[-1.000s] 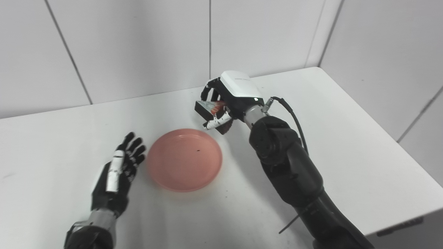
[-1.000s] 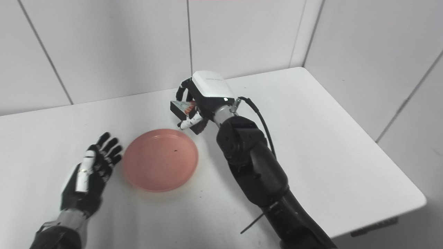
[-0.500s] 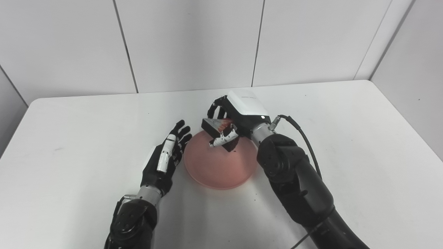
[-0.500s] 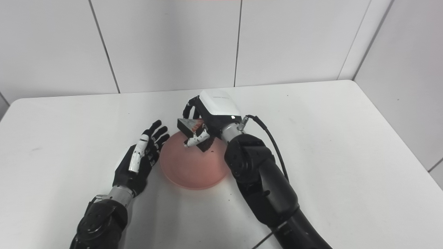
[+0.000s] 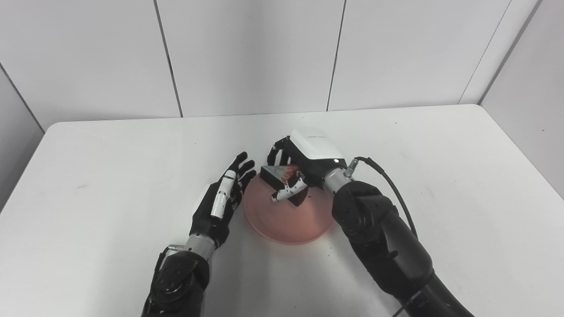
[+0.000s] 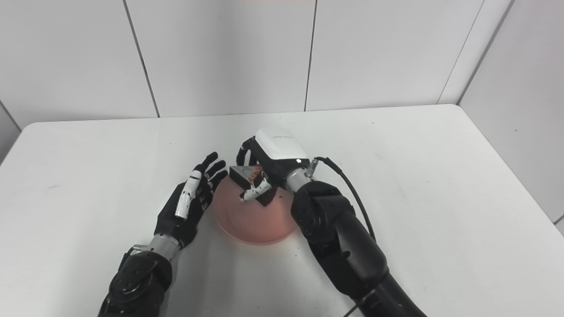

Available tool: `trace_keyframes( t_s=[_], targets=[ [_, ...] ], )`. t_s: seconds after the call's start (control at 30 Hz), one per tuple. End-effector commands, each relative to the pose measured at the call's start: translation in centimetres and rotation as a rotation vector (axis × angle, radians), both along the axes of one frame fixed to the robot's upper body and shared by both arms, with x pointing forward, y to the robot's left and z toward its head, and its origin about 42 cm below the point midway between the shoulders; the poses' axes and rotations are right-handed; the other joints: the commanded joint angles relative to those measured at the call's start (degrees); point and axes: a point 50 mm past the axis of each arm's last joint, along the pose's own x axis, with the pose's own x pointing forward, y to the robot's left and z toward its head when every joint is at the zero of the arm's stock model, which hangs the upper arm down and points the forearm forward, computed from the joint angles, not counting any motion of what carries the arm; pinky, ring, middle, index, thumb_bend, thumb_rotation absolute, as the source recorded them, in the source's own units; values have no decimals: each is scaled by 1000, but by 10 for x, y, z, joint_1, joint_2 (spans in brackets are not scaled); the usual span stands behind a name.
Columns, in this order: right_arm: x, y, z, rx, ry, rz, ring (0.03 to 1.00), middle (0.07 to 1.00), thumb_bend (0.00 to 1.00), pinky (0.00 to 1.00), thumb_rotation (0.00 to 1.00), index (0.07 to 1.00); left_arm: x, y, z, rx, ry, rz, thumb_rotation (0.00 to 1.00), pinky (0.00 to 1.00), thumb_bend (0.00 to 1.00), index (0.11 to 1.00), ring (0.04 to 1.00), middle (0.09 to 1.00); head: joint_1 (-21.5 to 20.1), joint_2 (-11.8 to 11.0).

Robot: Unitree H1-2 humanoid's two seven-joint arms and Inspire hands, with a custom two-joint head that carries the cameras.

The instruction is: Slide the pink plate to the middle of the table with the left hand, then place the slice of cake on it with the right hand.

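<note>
cake over the plate, not set down yet

right hand point(image 5: 304, 165) has its fingers wrapped round the slice of cake point(image 5: 282, 179) above the pink plate point(image 5: 288, 218) mid-table. left hand point(image 5: 220, 202) rests just left of the plate, fingers spread, holding nothing.

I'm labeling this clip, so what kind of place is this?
Probably a robot test room, not a kitchen: a bare white table, plain panel walls, and only a plate with cake.
</note>
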Motion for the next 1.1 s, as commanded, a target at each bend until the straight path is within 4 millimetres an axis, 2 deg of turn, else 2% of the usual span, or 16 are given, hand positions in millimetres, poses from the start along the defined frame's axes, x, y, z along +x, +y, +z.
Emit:
trace_keyframes(
  t_s=[0.0, 0.07, 0.13, 0.17, 0.2, 0.23, 0.33, 0.4, 0.43, 0.6, 0.67, 0.77, 0.8, 0.93, 1.0, 1.07],
  targets=[
    [2, -2, 16, -15, -52, 3, 457, 429, 526, 456, 0, 515, -5, -4, -12, 17, 85, -14, 1000, 955, 354, 930, 932, 941, 0, 0],
    [2, -3, 15, -18, -45, 0, 485, 437, 528, 498, 0, 511, -5, -3, -12, 17, 84, -16, 1000, 956, 355, 931, 934, 942, 0, 2],
    [1, -6, 13, -23, -40, -3, 556, 519, 524, 529, 0, 468, -5, -3, -11, 20, 85, -16, 1000, 956, 355, 930, 935, 942, -1, 3],
    [1, -7, 12, -23, -38, -4, 563, 529, 524, 522, 0, 463, -5, -2, -11, 21, 87, -15, 1000, 956, 354, 930, 935, 942, -1, 3],
    [1, -7, 12, -24, -32, -8, 533, 521, 526, 456, 0, 469, -5, -2, -10, 22, 87, -15, 1000, 955, 351, 928, 935, 941, -1, 3],
    [1, -8, 12, -27, -24, -11, 527, 519, 526, 444, 0, 471, -5, -2, -10, 23, 86, -15, 1000, 955, 350, 928, 935, 941, -1, 3],
    [1, -7, 11, -35, -6, -22, 448, 433, 523, 357, 0, 523, -5, -2, -10, 26, 83, -15, 1000, 950, 349, 926, 931, 939, -1, 3],
    [2, -7, 9, -40, 4, -27, 428, 419, 521, 338, 0, 534, -5, -3, -10, 26, 82, -15, 1000, 950, 350, 926, 931, 939, -1, 6],
    [2, -7, 7, -42, 10, -28, 377, 408, 521, 295, 0, 531, -5, -3, -10, 26, 82, -15, 1000, 950, 350, 924, 931, 938, 0, 6],
    [5, -9, 0, -41, 20, -24, 343, 403, 520, 264, 0, 531, -4, -4, -9, 27, 81, -18, 1000, 953, 352, 925, 932, 939, 1, 7],
    [7, -9, -8, -47, 33, -26, 314, 461, 528, 240, 0, 494, -4, -5, -9, 27, 79, -18, 1000, 955, 348, 926, 934, 940, 1, 8],
    [8, -7, -16, -65, 54, -36, 309, 475, 530, 229, 0, 487, -4, -5, -9, 28, 80, -18, 1000, 952, 347, 928, 934, 939, 1, 8],
    [8, -6, -19, -63, 61, -37, 308, 451, 527, 226, 0, 497, -4, -5, -9, 27, 82, -16, 1000, 953, 347, 928, 934, 938, 1, 8],
    [7, -6, -26, -50, 69, -21, 295, 474, 530, 214, 0, 486, -4, -6, -9, 25, 84, -17, 1000, 954, 346, 929, 935, 939, 1, 8],
    [5, -5, -28, -56, 65, -8, 314, 418, 522, 224, 0, 520, -4, -5, -9, 23, 80, -20, 1000, 957, 349, 930, 936, 941, 1, 8],
    [4, -4, -29, -55, 65, -4, 288, 466, 529, 202, 0, 492, -4, -5, -10, 22, 78, -20, 1000, 959, 354, 929, 936, 942, 1, 8]
  ],
)
